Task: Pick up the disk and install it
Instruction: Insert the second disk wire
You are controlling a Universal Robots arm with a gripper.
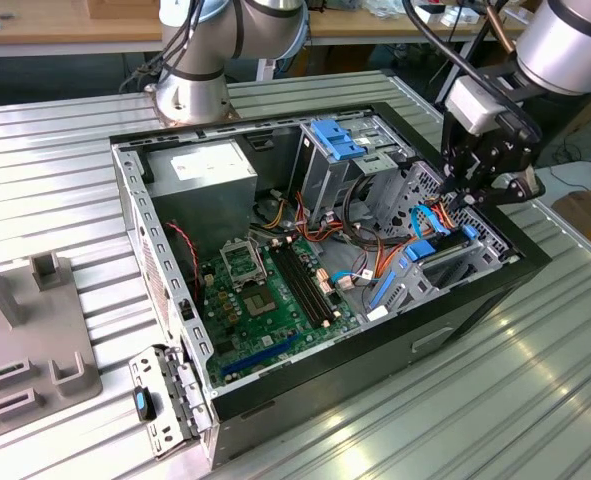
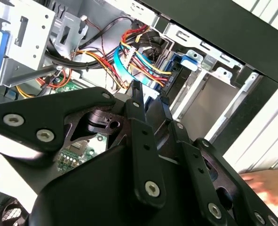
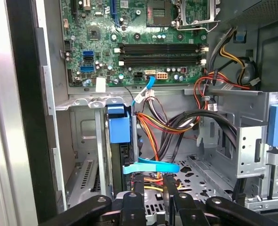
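One rigid, fairly heavy disk (image 3: 121,155) sits edgewise in its bay, best gripped by the blue rails; gripper (image 3: 152,184) above, nearly clenched, empty.

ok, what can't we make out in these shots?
Disk body: first wrist view, edge-on in cage, cables cover its side.
Board: second wrist view, mostly behind pincer.
Pale smear, second wrist view: too blurred to identify.
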